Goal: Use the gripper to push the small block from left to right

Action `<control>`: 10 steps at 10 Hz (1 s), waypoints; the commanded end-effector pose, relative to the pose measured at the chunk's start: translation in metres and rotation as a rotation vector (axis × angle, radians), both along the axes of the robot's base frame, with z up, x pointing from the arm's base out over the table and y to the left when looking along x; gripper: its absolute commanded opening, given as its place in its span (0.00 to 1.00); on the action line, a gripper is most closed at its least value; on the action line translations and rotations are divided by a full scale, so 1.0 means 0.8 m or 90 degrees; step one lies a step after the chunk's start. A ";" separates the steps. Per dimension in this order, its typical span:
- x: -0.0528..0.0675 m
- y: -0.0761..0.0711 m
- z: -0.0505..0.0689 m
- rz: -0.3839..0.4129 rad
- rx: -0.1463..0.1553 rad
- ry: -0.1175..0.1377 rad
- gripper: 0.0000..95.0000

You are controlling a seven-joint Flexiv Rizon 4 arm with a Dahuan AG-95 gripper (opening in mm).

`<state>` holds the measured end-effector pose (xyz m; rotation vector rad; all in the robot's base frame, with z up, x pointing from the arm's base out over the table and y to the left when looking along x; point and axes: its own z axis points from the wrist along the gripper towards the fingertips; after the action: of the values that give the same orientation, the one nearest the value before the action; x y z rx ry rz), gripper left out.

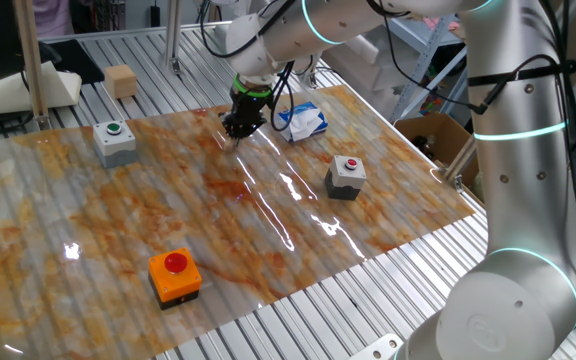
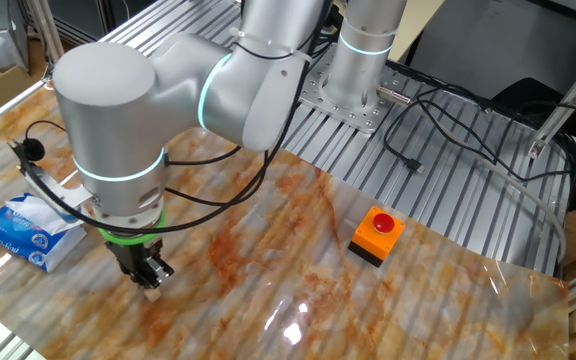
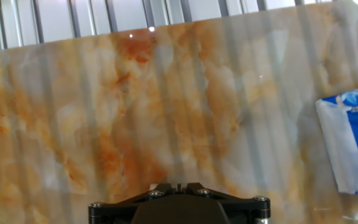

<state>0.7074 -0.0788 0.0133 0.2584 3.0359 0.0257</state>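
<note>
A plain tan wooden cube is on the metal slats at the far left, just beyond the marbled mat (image 1: 218,220). It does not show in the other fixed view or the hand view. My gripper (image 1: 238,128), black fingers under a green ring, points down at the mat's far middle, well to the right of that cube and apart from it. In the other fixed view my gripper (image 2: 149,278) stands with its tips at the mat, fingers together with a small tan wooden block at their tips. The hand view shows the gripper (image 3: 179,186) base over the mat, and the blue-white pack at the right edge.
A grey box with a green button (image 1: 115,140) stands at the mat's left, a grey box with a red button (image 1: 346,176) at its right, and an orange box with a red button (image 1: 175,275) in front. A blue-white pack (image 1: 303,120) lies right of the gripper.
</note>
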 end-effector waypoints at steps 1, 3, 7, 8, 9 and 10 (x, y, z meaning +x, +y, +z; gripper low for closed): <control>0.000 0.006 0.001 -0.010 0.002 0.000 0.00; 0.000 0.010 0.000 -0.016 0.003 0.000 0.00; 0.000 0.021 0.000 -0.024 0.003 0.000 0.00; 0.000 0.025 -0.001 -0.027 0.003 0.000 0.00; 0.000 0.028 -0.001 -0.030 0.002 -0.001 0.00; -0.001 0.033 -0.001 -0.035 0.003 0.000 0.00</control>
<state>0.7067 -0.0505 0.0118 0.3444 3.0266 0.0270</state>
